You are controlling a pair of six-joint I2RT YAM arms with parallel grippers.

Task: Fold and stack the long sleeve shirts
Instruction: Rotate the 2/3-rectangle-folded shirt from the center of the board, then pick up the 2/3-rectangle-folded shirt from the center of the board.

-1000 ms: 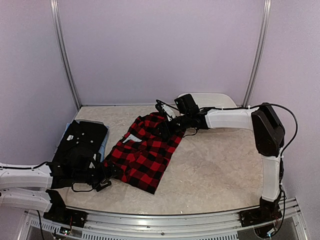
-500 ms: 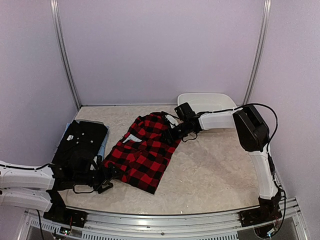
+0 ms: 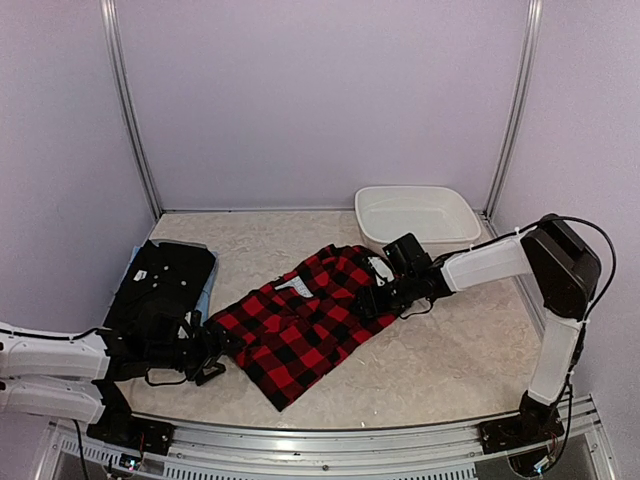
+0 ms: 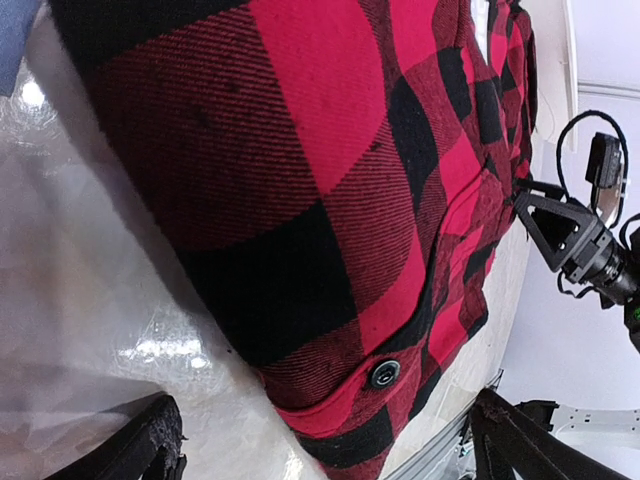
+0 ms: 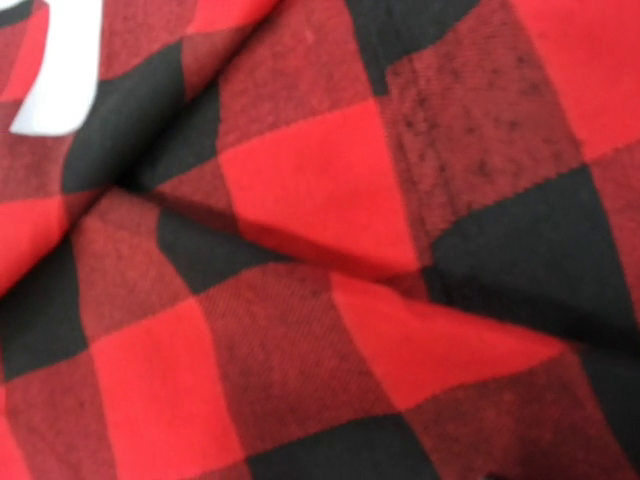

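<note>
top: basin (image 3: 415, 213) | left wrist: flannel shirt (image 4: 300, 180) button (image 4: 384, 373) | right wrist: cloth only

A robot test booth (plain lilac walls (image 3: 320, 100), metal posts (image 3: 130, 110)) around a marbled table (image 3: 450, 350).

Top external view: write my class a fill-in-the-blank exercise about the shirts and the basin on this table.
The checked flannel shirt is red and ____. The white basin stands at the table's far ____ corner. Under the black shirt lies a folded shirt of light ____. Missing: black; right; blue.
</note>
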